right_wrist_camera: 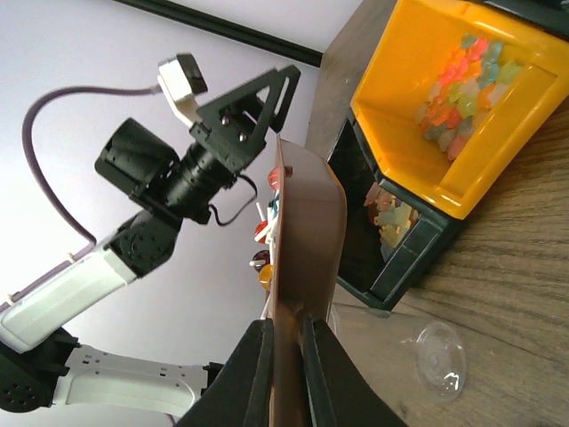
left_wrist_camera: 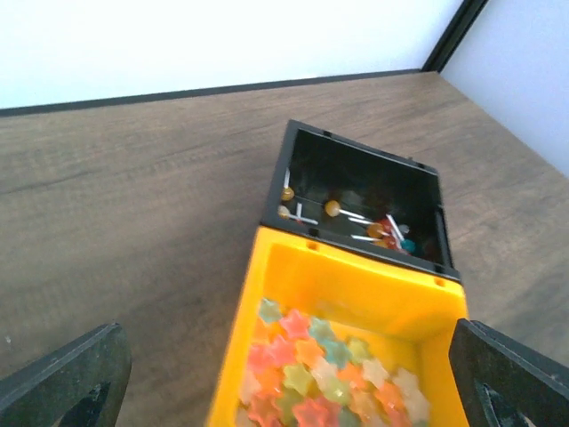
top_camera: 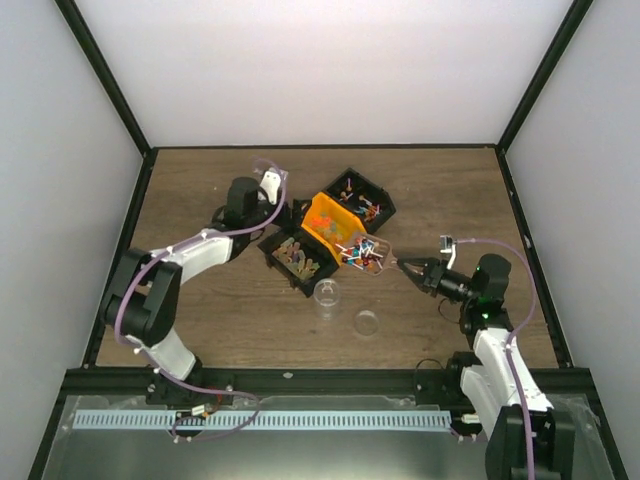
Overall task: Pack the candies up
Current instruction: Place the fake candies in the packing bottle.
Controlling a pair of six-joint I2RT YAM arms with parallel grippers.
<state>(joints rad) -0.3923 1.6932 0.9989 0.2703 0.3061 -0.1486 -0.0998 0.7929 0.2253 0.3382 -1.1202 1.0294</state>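
My right gripper [top_camera: 406,266] is shut on the handle of a brown scoop [right_wrist_camera: 307,231], held edge-on in the right wrist view [right_wrist_camera: 286,331]. A heap of small mixed-colour candies [top_camera: 362,252] lies on the scoop, just right of the orange bin and up-right of the small clear cup [top_camera: 326,293]. Some of these candies [right_wrist_camera: 267,233] show beside the scoop's left face. More candies [left_wrist_camera: 382,228] lie in the far black bin [top_camera: 362,198]. My left gripper [top_camera: 291,213] is wide open and empty just left of the orange bin [left_wrist_camera: 356,285].
The orange bin [top_camera: 325,222] holds star-shaped sweets [left_wrist_camera: 320,374]. A near black bin [top_camera: 297,258] holds pale shaped sweets. The clear round lid [top_camera: 366,323] lies on the wood right of the cup, which also shows in the right wrist view [right_wrist_camera: 440,358].
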